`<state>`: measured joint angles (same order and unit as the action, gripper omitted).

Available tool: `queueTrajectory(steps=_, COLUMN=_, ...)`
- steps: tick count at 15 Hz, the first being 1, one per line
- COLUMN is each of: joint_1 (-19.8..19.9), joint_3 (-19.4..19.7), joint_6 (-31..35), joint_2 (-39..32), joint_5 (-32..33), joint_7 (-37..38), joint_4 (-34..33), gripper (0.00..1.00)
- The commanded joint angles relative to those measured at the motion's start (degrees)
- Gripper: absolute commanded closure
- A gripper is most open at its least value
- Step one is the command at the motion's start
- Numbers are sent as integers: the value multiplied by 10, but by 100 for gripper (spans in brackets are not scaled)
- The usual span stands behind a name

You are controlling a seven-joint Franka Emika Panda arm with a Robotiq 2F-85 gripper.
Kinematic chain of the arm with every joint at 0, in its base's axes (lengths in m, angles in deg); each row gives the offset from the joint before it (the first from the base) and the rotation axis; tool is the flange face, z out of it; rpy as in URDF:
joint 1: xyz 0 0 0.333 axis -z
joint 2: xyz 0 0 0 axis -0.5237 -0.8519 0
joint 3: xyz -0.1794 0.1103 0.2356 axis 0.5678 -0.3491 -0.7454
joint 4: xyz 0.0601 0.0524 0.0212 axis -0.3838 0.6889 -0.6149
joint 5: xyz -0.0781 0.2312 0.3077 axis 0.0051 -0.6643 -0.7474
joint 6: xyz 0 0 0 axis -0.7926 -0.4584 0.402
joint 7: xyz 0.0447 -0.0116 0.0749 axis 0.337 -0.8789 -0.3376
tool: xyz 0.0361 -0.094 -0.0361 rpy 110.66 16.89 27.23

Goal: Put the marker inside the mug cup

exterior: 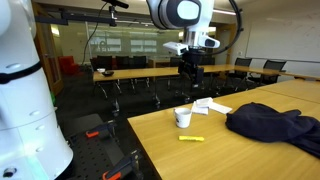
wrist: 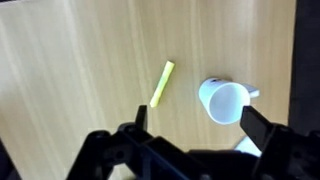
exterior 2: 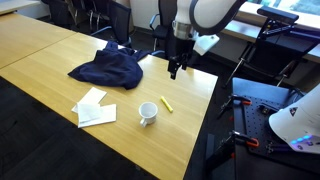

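Wrist view: I look down on the work from above, with my hand hanging well clear of the wood.
Table: a light wooden table top (wrist: pixel 70 60) bears everything. Its edge runs close by at 3 o'clock.
Cloth: a crumpled dark navy cloth (exterior 2: pixel 108 68) lies at 10 o'clock from the mug in an exterior view, well apart from it.
Papers: a few white paper sheets (exterior 2: pixel 95 108) lie at 9 o'clock from the mug in that same view, near it but not touching.
Mug: a small white cylindrical mug cup (wrist: pixel 225 100) stands upright, as far as I can judge. Its handle points to 3 o'clock, and it sits at 1 o'clock from the midpoint of my fingers.
Marker: a thin bright yellow marker (wrist: pixel 162 83) lies flat on bare wood at 9 o'clock from the mug, near it but apart. Its length runs from 1 o'clock to 7 o'clock, and it sits at 11 o'clock from my hand.
Risk, grasp: the stick is slim and low, so if I close off-centre or along its length it will likely roll or skid away, perhaps against the mug.
Risk, mug: if I come down at a drift toward 3 o'clock, a finger could clip the light mug and tip it or push it toward the edge.
Risk, drop: if I release it tilted, the stick may catch the rim and fall outside.
Hand: my black two-finger gripper (wrist: pixel 197 120) is spread wide, with nothing between the fingers and nothing touched.
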<state>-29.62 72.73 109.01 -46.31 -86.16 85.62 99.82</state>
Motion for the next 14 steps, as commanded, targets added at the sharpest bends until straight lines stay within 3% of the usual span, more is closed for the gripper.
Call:
queueTrajectory(steps=1, joint_1=-10, joint_3=-9, joint_6=78, joint_2=-106, joint_5=20, joint_7=116, joint_4=-41, gripper=0)
queueTrajectory(steps=5, joint_1=-40, joint_3=14, joint_6=93, joint_2=-222, joint_5=53, joint_7=212, joint_4=-109, gripper=0)
queueTrajectory(steps=9, joint_1=-31, joint_3=10, joint_6=69, joint_2=-300, joint_5=28, joint_7=213, joint_4=-172, gripper=0)
queueTrajectory(steps=14, joint_1=20, joint_3=-31, joint_6=53, joint_2=-369, joint_5=-18, joint_7=146, joint_4=-225, gripper=0)
